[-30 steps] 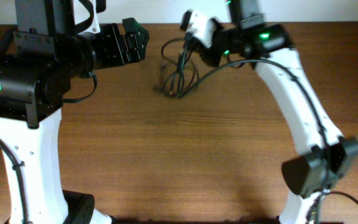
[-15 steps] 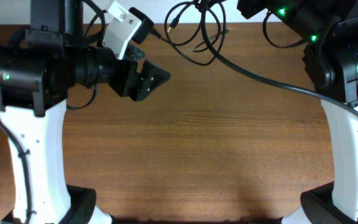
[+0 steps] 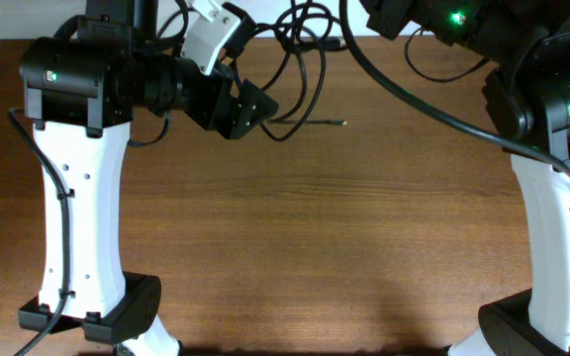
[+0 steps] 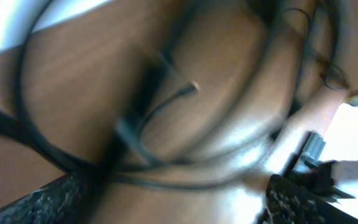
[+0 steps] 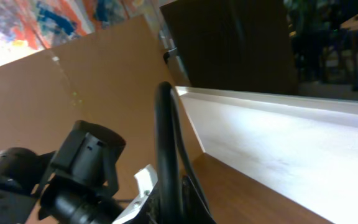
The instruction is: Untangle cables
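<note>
The cables (image 3: 300, 59) are thin black cords in overlapping loops at the top middle of the overhead view, hanging from above the frame. One plug end (image 3: 345, 123) trails to the right. My left gripper (image 3: 250, 107) is open, right beside the loops' left side. In the blurred left wrist view the cables (image 4: 166, 124) cross the table just ahead of the wide-open left gripper (image 4: 173, 208). My right gripper (image 5: 188, 208) is out of the overhead frame. In the right wrist view it is closed on a black cable (image 5: 165, 137) that rises from the jaws.
The wooden table (image 3: 315, 227) fills the overhead view. The right arm (image 3: 532, 89) and its thick black wiring (image 3: 414, 104) cross the top right. The left arm's base (image 3: 87, 307) stands at the lower left. A white wall ledge (image 5: 278, 143) runs behind the table.
The right gripper has risen out of the overhead frame, taking the cable loops up with it. The left arm has moved down and right, so its open gripper is now against the loops.
</note>
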You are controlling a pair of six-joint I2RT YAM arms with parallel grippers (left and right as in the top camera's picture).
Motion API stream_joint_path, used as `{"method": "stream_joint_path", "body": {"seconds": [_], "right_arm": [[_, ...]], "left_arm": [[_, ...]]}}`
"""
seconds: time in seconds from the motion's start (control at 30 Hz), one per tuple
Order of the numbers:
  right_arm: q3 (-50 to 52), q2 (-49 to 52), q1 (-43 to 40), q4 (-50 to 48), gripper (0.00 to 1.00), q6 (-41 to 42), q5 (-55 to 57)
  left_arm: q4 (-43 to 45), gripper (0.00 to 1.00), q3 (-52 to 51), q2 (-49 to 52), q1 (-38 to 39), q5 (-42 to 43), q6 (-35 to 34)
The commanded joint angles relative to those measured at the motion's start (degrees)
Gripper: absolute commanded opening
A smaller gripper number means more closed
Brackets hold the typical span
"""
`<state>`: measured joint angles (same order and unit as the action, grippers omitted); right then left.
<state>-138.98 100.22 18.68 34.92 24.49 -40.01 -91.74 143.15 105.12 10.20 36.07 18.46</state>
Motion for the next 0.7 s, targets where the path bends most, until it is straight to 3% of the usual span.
{"method": "stream_joint_path", "body": {"seconds": [0.0,0.17,0.27,0.3,0.33,0.37,0.4,0.43,0.47,0.63,0.67], "right_arm": [[-1.3,-1.2,0.0,-0.9,0.04,3.0,-2.1],[-1.3,-1.2,0.0,-4.5,0.04,4.0,-6.3],[-1.3,-1.2,-0.4,-5.0,0.04,6.1,-6.3],[-1.3,-1.2,-0.4,-5.0,0.04,6.1,-6.3],[-1.3,-1.2,-0.4,-5.1,0.04,6.1,-6.3],[-1.3,-1.2,-0.4,-5.3,0.04,6.1,-6.3],[-1.3,-1.2,-0.4,-5.4,0.04,6.1,-6.3],[-1.3,-1.2,-0.4,-5.4,0.04,6.1,-6.3],[-1.3,-1.2,-0.4,-5.4,0.04,6.1,-6.3],[-1.3,-1.2,-0.4,-4.7,0.04,6.1,-6.4],[-1.3,-1.2,-0.4,-4.7,0.04,6.1,-6.4]], "left_arm": [[3.3,0.95,0.3,0.2,-0.1,-4.4,0.3],[6.3,0.84,0.3,3.7,-0.1,-8.9,0.2],[5.8,0.71,0.3,6.8,-0.1,-1.0,0.2],[5.8,0.62,0.3,7.3,0.0,-0.7,0.2],[5.8,0.39,0.3,7.4,0.2,-0.7,0.2],[5.8,0.31,0.3,7.4,0.5,-0.7,0.2],[5.8,0.43,0.3,7.4,1.1,-0.7,0.2],[5.8,0.69,0.3,7.4,1.7,-0.6,-1.0],[5.7,0.8,0.3,7.4,2.2,0.2,-1.2],[6.2,0.82,0.3,7.4,5.3,2.1,-1.2],[6.4,0.41,0.3,7.4,5.3,2.1,-1.3]]}}
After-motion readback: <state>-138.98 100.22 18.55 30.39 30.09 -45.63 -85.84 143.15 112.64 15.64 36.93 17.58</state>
